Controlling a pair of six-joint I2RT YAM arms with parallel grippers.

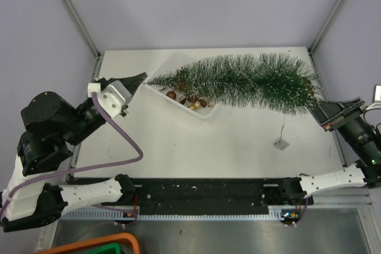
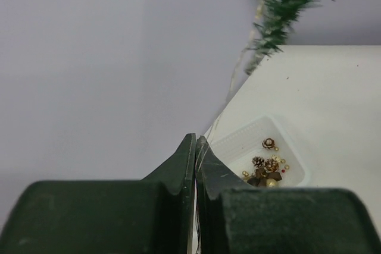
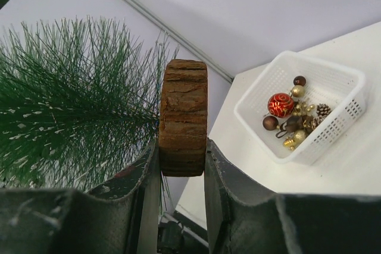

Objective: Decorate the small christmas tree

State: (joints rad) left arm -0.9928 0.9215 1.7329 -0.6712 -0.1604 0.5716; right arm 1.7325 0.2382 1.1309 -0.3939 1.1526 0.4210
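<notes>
Your right gripper [image 3: 181, 147] has the small christmas tree [image 1: 250, 81] clamped by its wooden base [image 3: 183, 117], sideways over the tray [image 1: 208, 113] so the branches are reachable, left gripper [image 1: 141, 78] pinched shut near the tip.

Small christmas tree [image 1: 250, 81] lies across far side of table [image 1: 208, 153], tip left, base right between right gripper [image 1: 321, 110] fingers. Tray [image 1: 209, 113] holding baubles [image 1: 189, 100] sits under tip half. Left gripper [image 1: 143, 77] just left of tip.

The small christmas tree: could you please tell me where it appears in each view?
Top external: small christmas tree stretched across upper centre, tip left.
Left wrist: only its tip, top right.
Right wrist: bristles left, wooden base centre.
Shared landmark: white ornament tray.
</notes>
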